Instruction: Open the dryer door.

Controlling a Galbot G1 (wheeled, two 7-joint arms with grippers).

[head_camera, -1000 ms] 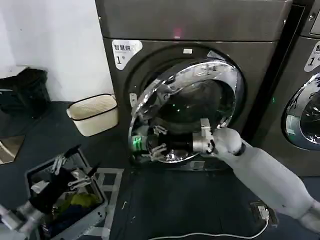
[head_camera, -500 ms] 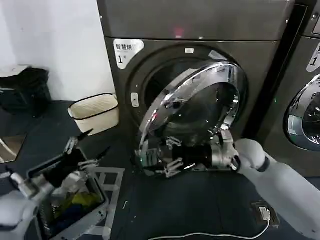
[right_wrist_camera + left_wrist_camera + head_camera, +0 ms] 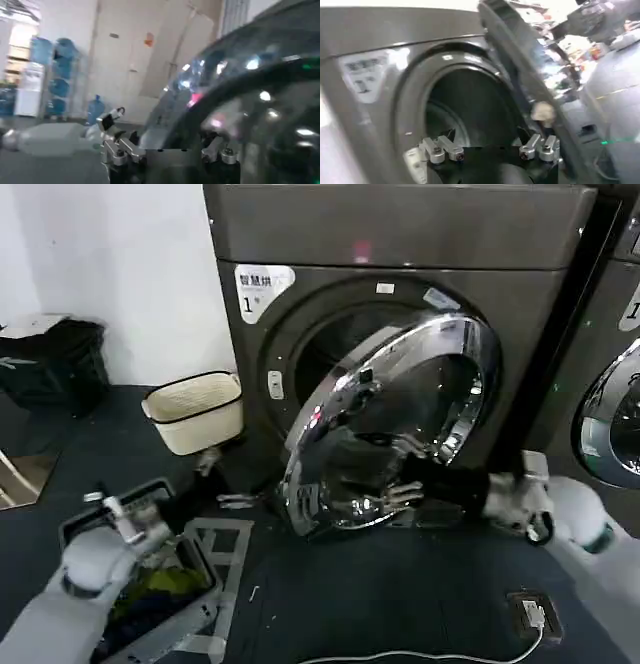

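The dryer door (image 3: 440,369), a chrome ring around dark glass, stands swung partly out from the dark-grey machine with the "1" sticker (image 3: 258,287). The dark drum opening (image 3: 325,349) shows behind it. My right gripper (image 3: 388,474) reaches in from the right. It is open in front of the door's lower glass, fingers spread. In the right wrist view the door (image 3: 260,90) curves close past that gripper (image 3: 169,150). My left gripper (image 3: 222,482) hangs open low, left of the door's edge, facing the drum opening (image 3: 465,115). Nothing is between the left gripper's (image 3: 490,146) fingers.
A beige basket (image 3: 193,412) stands by the wall left of the dryer. A grey bin of laundry (image 3: 150,589) sits under my left arm. A second chrome-ringed machine (image 3: 610,414) is at the right. A cable and plug (image 3: 525,609) lie on the dark floor.
The door has swung further open. My right gripper has drawn back rightward from the door's left edge. My left arm has risen from over the bin and reached toward the dryer.
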